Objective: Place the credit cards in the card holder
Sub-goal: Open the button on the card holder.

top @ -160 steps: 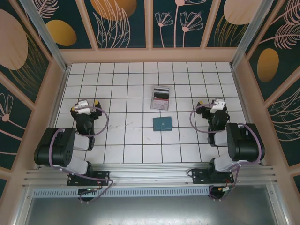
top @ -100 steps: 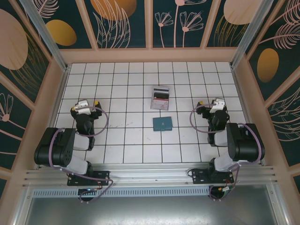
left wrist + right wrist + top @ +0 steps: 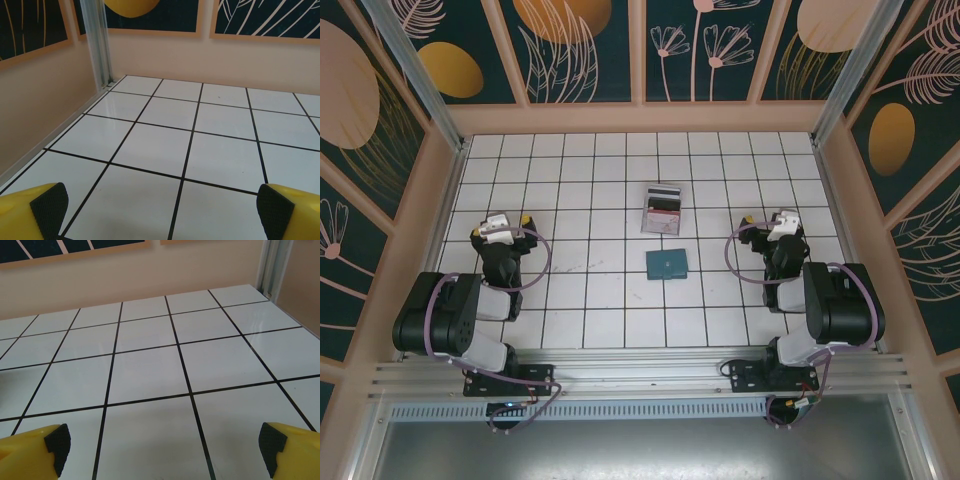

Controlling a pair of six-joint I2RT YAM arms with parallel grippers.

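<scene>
Nothing has moved since a moment ago. The teal card holder [image 3: 667,264] lies flat on the white tiled floor [image 3: 590,300]. The credit cards [image 3: 662,196] stand in a clear stand [image 3: 659,220] just behind it. The left gripper [image 3: 161,210] is well off to its left and the right gripper [image 3: 165,447] well off to its right. Both are wide open and hold nothing. Bare tiles lie on every side of it, and the walls [image 3: 640,118] are well apart from it.

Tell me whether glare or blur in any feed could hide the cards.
Top external: even light, sharp, but the credit cards and card holder look small. Left wrist: soft sheen on the tiles near the corner, no blur. Right wrist: mild sheen far right.
</scene>
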